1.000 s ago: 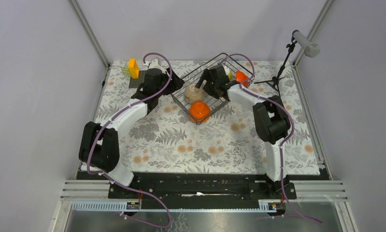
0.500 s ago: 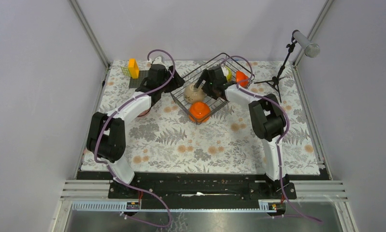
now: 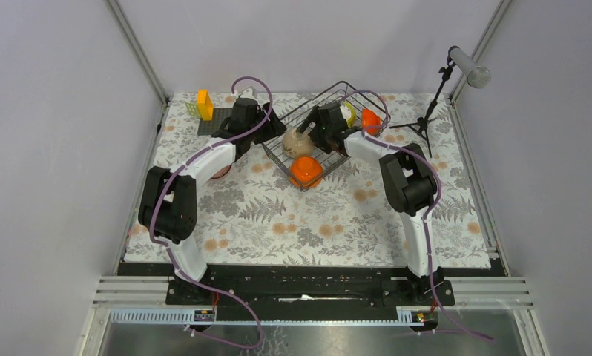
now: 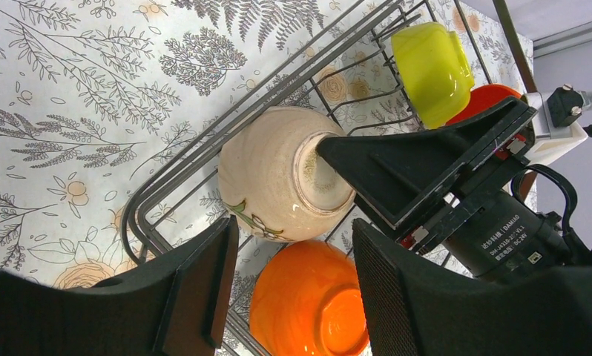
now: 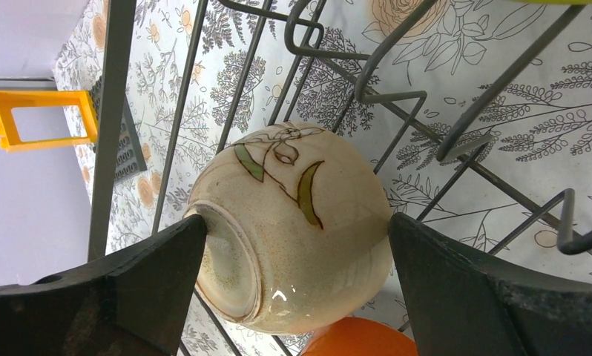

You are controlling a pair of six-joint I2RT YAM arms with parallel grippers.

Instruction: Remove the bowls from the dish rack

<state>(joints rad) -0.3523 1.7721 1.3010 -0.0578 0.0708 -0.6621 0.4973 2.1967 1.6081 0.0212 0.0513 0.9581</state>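
**While the left arm holds still, the right hand (image 3: 306, 133) stands open over the round beige ceramic bowl (image 3: 297, 142)**

Seen from above, the left arm has edged in slightly over the last second. It is now closer to the rectangular dark wire dish rack (image 3: 330, 152) at upper centre. The right hand has barely shifted, and the beige bowl lies inside the rack. Both arms probably now serve one lift. The floral-printed tabletop (image 3: 315, 222) sits between pale grey walls, with a microphone stand (image 3: 430, 111) at upper right.

From the left wrist, the left hand (image 4: 294, 230) is part open and empty. It hangs above the beige bowl and a glossy orange bowl (image 4: 308, 304) at lower centre.

From the right wrist, the right hand's fingers (image 5: 130, 289) stand wide open over the beige bowl. It is not yet gripped or lifted.
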